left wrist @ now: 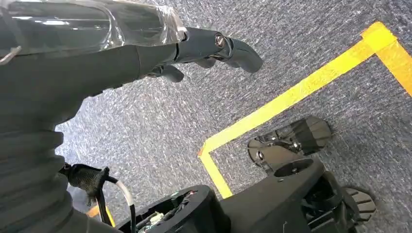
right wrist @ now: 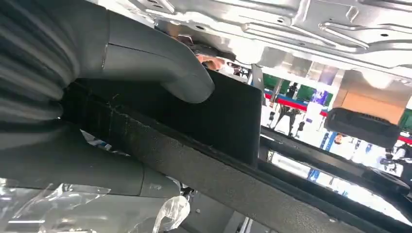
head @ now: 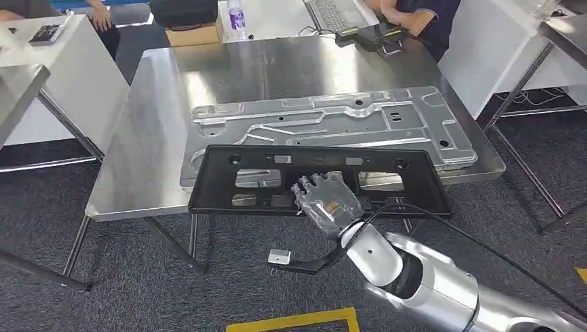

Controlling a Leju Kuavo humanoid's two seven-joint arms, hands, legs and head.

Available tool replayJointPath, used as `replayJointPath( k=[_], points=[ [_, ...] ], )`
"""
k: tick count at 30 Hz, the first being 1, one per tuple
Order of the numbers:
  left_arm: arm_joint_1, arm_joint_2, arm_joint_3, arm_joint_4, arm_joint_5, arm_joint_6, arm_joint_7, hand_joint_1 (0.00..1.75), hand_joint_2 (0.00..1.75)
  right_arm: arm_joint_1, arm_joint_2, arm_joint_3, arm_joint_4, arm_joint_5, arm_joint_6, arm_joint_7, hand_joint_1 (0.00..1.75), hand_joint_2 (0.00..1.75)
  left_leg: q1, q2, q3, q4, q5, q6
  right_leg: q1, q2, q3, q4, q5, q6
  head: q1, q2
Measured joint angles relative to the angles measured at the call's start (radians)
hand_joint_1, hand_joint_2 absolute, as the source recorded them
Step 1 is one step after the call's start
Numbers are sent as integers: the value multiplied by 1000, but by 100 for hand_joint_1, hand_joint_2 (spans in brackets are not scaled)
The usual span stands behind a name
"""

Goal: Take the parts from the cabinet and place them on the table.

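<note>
A black plastic frame (head: pixel 228 181) with several cut-outs is held tilted in the air over the front edge of the steel table (head: pixel 145 138), overhanging toward me. My right hand (head: pixel 327 200) grips its near edge at the middle. In the right wrist view the thumb (right wrist: pixel 160 68) presses one face of the black frame (right wrist: pixel 228 116). A large silver metal panel (head: pixel 332 121) lies flat on the table just behind the frame, and the frame partly overlaps it. The panel (right wrist: pixel 291 24) also shows past the thumb. My left hand (left wrist: pixel 145 48) hangs over the carpet, fingers apart, holding nothing.
A bracket with a small grey camera sticks out from my right wrist. Yellow tape (head: pixel 297 319) marks the carpet. White tables (head: pixel 69 76) flank the steel one. People sit at the far side beside a laptop (head: pixel 336 14), a bottle (head: pixel 236 17) and a cardboard box (head: pixel 194 33).
</note>
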Motion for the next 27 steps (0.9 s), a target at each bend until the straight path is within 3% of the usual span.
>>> replayJointPath(
  k=[14,15,16,17,18,19,21,22,23,24,26,27],
  points=[
    [0,-1,0,0,0,0,0,0,175,-8,0,11,0,-6,0,0,175,175,1,0,0,0,0,0,0,0,0,0,0,0,0,0],
    [0,2,0,0,0,1,0,0,175,-8,2,12,0,-6,0,0,175,175,-3,0,-4,12,-6,4,-13,-3,2,-9,6,12,0,0],
    [0,2,0,0,-2,2,0,0,175,-10,2,12,0,-7,0,-1,175,175,-8,1,3,-7,0,18,-14,-3,9,-22,9,16,-1,0],
    [0,1,0,0,-2,2,0,0,175,-10,3,10,-1,-7,0,0,175,175,-10,4,41,-59,22,38,1,-3,26,-48,15,23,-5,0],
    [0,-3,0,0,-1,3,-1,0,175,-10,1,9,0,-6,0,0,175,175,2,6,66,-93,39,36,-1,-10,35,-40,12,22,-3,0],
    [-1,-4,0,0,-2,2,-3,0,175,-18,1,11,0,-7,0,-1,175,175,7,9,77,-112,44,41,0,-8,18,6,-16,21,-1,0],
    [-2,-5,0,0,-1,2,-3,0,175,-19,1,12,0,-7,0,-1,175,175,12,10,82,-112,45,40,-4,-8,-62,163,-83,29,2,0],
    [-2,-6,0,0,-2,2,-3,0,175,-12,1,13,0,-8,0,-2,175,175,14,10,82,-111,42,39,-10,-8,-99,225,-99,36,2,0],
    [-1,-8,0,0,-2,2,-3,0,175,-8,1,14,1,-8,0,-3,175,175,19,7,82,-108,38,33,-16,-8,-115,240,-91,43,2,0],
    [0,-8,0,0,-2,2,-3,0,175,-8,1,14,3,-9,0,-3,175,175,26,4,82,-100,31,23,-23,-9,-103,204,-60,52,2,0],
    [1,-9,0,0,-3,2,-3,0,175,-11,1,14,3,-9,0,-3,175,175,47,0,77,-62,3,-5,-43,-9,-27,45,26,82,2,0],
    [1,-9,0,0,-2,2,-3,0,175,-11,1,14,4,-9,0,-3,175,175,54,0,68,-33,-17,-23,-52,-6,-4,-7,25,103,2,0]
  ],
)
